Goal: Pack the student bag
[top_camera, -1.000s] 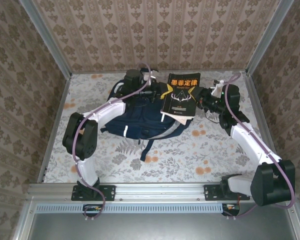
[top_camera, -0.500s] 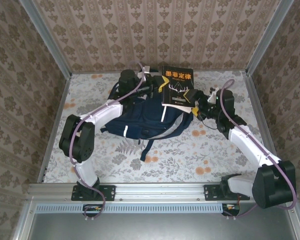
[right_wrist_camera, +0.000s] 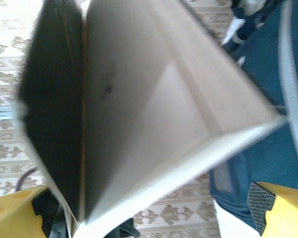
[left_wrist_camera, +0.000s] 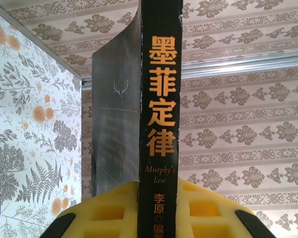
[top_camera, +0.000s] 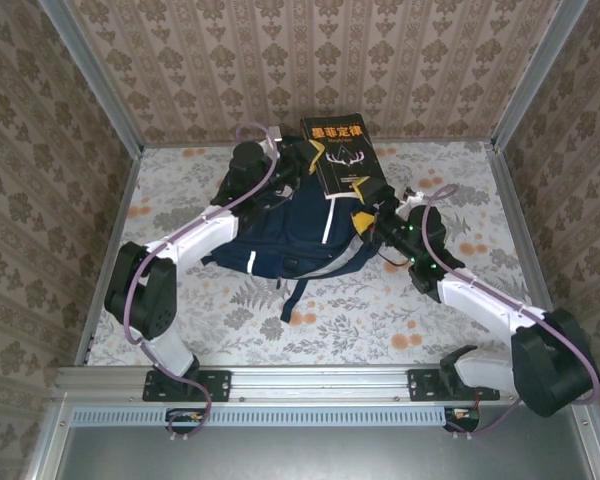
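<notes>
**Two grippers at one book above the bag**

Top view: student bag (top_camera: 290, 235) lies mid-table; black book (top_camera: 338, 156) held at its 1 o'clock edge. Left gripper (top_camera: 298, 160) clamps it; right gripper (top_camera: 365, 205) is open.

Left wrist: fingers (left_wrist_camera: 203, 210) straddle the spine.

Right wrist: pages splay; advise lowering squarely, then releasing.

Arm links: white shells with bulky black joint housings
Cables: mauve, looped along both arms
Right wrist: small green lights
Finger pads (left_wrist_camera: 114, 210): yellow, waffle-pocketed, black textured tips
Bases: black brackets, lower frame
</notes>
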Robot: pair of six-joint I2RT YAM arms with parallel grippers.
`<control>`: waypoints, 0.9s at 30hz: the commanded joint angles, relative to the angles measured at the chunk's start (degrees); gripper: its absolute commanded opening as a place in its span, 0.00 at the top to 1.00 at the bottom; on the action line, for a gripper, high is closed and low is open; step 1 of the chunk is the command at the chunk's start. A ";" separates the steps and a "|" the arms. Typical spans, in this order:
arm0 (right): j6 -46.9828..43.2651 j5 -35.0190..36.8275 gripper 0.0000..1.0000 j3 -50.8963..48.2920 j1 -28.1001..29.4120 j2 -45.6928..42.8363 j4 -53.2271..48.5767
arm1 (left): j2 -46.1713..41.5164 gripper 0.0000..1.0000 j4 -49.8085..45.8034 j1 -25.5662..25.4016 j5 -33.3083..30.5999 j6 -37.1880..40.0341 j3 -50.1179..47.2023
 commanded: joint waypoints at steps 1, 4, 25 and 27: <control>5.38 5.12 0.00 3.15 1.28 3.98 12.79 | -3.97 1.00 4.77 -0.71 -3.77 1.54 -0.44; 3.25 5.21 0.10 6.13 1.78 5.06 12.81 | -5.20 1.00 2.93 -1.35 -4.93 2.73 -1.45; -25.90 11.01 1.00 1.96 -14.37 -25.34 -37.86 | 1.29 0.46 -37.27 -3.26 -1.14 30.38 11.37; -26.38 9.21 1.00 -0.03 -16.79 -28.19 -39.60 | 4.81 0.46 -40.91 -3.57 0.70 32.03 14.55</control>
